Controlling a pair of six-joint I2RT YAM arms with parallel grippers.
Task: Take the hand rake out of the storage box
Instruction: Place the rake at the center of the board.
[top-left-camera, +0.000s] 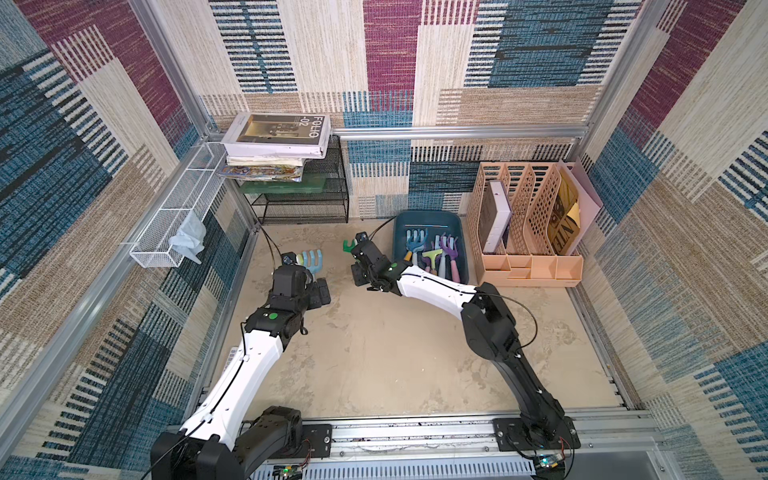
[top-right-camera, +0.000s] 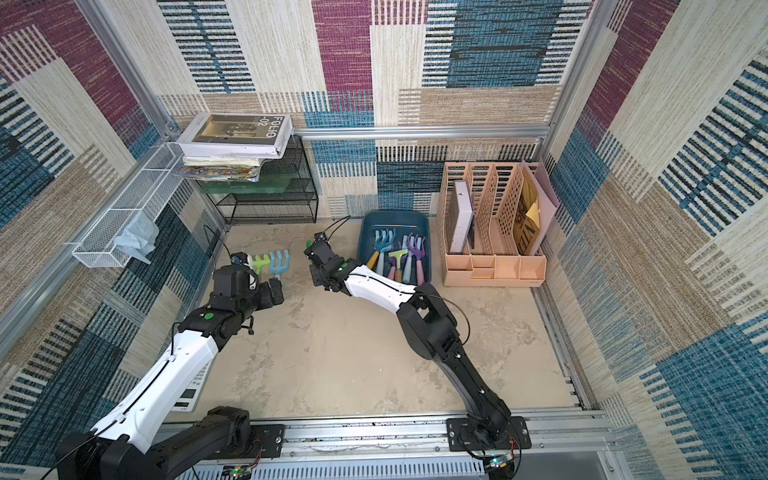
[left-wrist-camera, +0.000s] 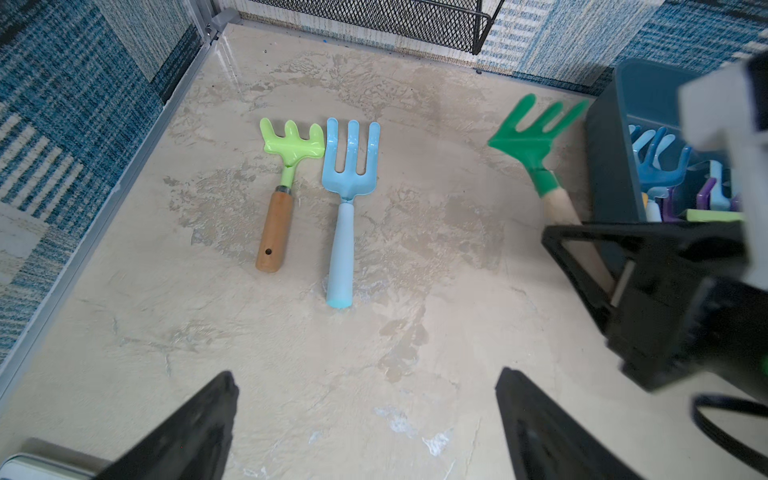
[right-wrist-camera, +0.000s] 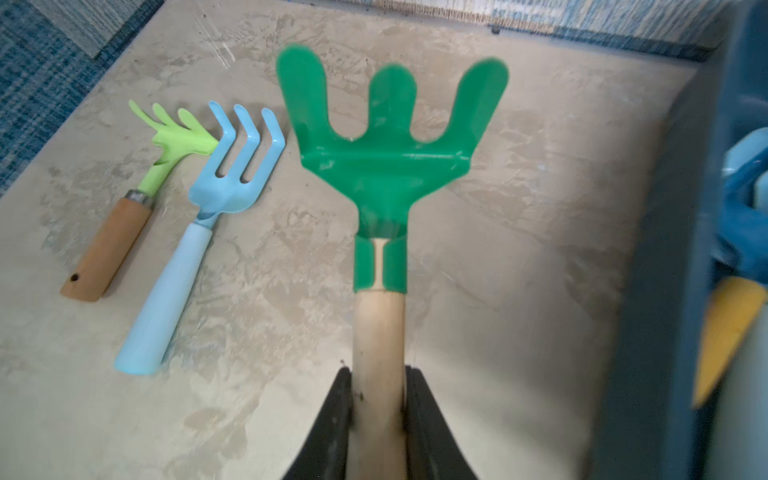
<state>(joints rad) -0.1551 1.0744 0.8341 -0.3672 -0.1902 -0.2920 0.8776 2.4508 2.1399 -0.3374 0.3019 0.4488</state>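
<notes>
The hand rake (right-wrist-camera: 386, 158) has a dark green three-tined head and a pale wooden handle. My right gripper (right-wrist-camera: 378, 374) is shut on that handle and holds the rake over the table, just left of the storage box (top-left-camera: 428, 217), tines toward the back wall. In a top view only the green head (top-left-camera: 347, 246) shows, ahead of the right gripper (top-left-camera: 358, 251). The teal-blue box (top-right-camera: 395, 216) holds several more coloured rakes (top-left-camera: 432, 254). My left gripper (left-wrist-camera: 365, 382) hangs open and empty over bare table, near two rakes lying there.
A light green rake with a brown handle (left-wrist-camera: 286, 187) and a light blue rake (left-wrist-camera: 347, 199) lie side by side at the back left. A black mesh shelf (top-left-camera: 303, 199) with books stands behind them. A peach file organizer (top-left-camera: 528, 232) stands right of the box, and a white wire basket (top-left-camera: 174, 220) hangs on the left wall.
</notes>
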